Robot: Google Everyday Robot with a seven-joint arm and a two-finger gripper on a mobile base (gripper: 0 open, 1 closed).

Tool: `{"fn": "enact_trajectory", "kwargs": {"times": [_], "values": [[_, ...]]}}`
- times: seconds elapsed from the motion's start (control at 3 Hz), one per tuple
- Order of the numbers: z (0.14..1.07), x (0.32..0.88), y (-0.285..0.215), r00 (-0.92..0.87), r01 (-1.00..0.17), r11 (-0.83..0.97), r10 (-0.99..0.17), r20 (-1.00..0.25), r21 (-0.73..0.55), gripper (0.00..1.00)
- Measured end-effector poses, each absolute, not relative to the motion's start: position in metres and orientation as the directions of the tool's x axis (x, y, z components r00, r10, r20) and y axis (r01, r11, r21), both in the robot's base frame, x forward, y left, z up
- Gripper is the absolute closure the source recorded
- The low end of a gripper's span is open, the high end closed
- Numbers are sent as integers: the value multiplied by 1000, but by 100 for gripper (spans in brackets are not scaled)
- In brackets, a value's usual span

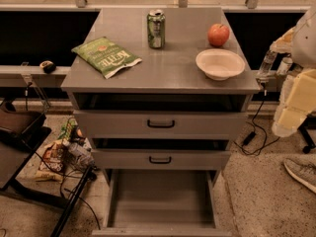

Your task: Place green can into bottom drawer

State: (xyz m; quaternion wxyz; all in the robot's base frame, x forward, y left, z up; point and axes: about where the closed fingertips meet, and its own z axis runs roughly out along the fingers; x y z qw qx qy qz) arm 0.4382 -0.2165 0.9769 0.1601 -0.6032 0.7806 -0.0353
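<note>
While the bottom drawer [160,201] stands pulled out nearest the camera | claw [275,65] hangs off the bench's [168,69] right edge, wide open, no can in it | green can [156,28] upright at the bench's rear | risk: reaching past bowl [220,64] and apple [218,34] could nudge them or topple the can.

Chip bag [106,57], left on worktop [168,70]: white "KETTLE" brand across front; smaller print illegible. Green can [156,29], far centre: white marks on side, illegible. Tool [275,67] hangs off worktop's right edge, fingers apart.
</note>
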Motion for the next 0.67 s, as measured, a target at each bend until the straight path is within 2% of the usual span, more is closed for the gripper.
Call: {"fn": "enact_trajectory", "kwargs": {"times": [0.67], "values": [[981,437,-215,-225,-920,284,-947,-230,-269,0]]}}
